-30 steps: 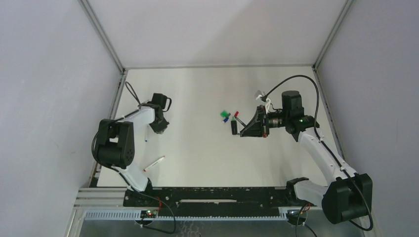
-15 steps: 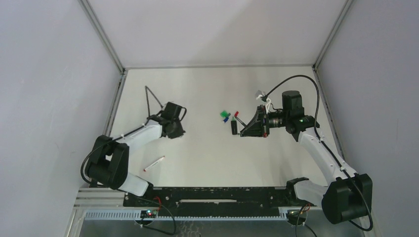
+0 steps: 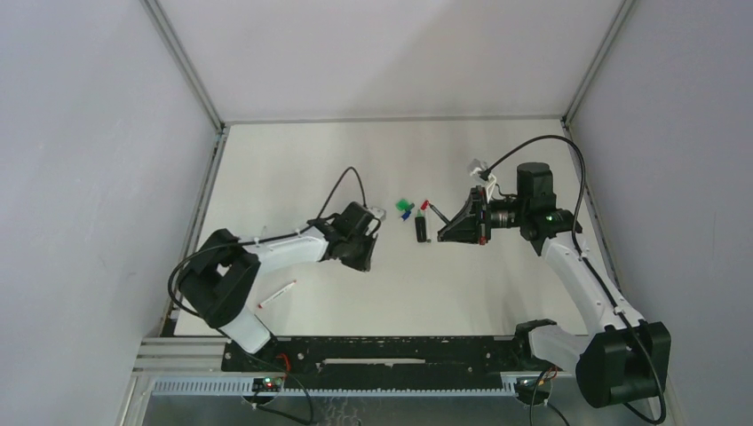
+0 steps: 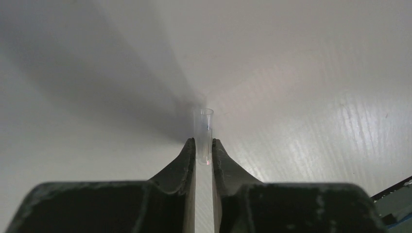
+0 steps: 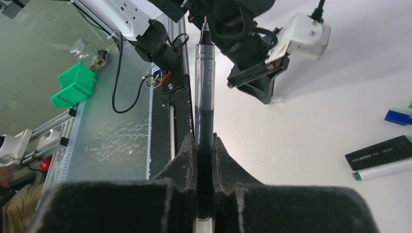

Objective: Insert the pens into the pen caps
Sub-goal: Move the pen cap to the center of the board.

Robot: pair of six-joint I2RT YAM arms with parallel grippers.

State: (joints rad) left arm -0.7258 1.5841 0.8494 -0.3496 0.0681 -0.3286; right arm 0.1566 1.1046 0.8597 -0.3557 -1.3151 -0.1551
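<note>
My left end effector [image 4: 204,148], pinching a clear cap [image 4: 204,131], has swung across toward my right end effector [image 5: 205,145] (gripping a pen [image 5: 203,82], tip pointing ahead), so capping looks close.

The left gripper [image 4: 204,145] is black and its cap [image 4: 204,133] clear with a faint pink tint at the base; the right gripper [image 5: 204,143] is black too, its pen [image 5: 204,82] see-through with dark ink and a red tip. On the white table [image 3: 391,293] are a green cap [image 3: 403,204], a blue cap [image 3: 407,214], a black marker [image 5: 381,153] with pale lettering, a green-tipped white pen [image 5: 384,170] and a red-ended white pen [image 3: 277,294]. The arms [image 3: 577,266] are white with black joints, and the bin [image 5: 73,85] is bright green
</note>
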